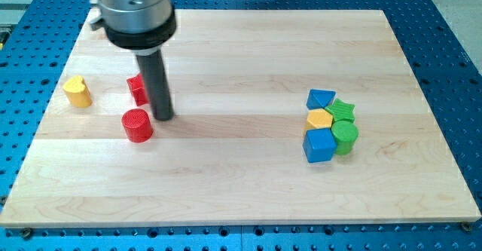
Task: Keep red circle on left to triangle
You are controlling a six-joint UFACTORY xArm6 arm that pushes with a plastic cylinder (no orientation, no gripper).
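Cylinder, red (137, 125), sits just beside my tip (163, 117), on its view-left, well apart from the blue triangle (320, 98). Probably light, rigid, smooth on the wooden surface (241, 183); push its flank squarely or it may roll off. No jaws exist here.

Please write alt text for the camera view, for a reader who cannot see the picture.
My tip rests on a wooden board just right of the red circle, with another red block partly hidden behind the rod and a yellow heart further left. At the view's right huddle a blue triangle, green star, yellow hexagon, blue cube and green circle.
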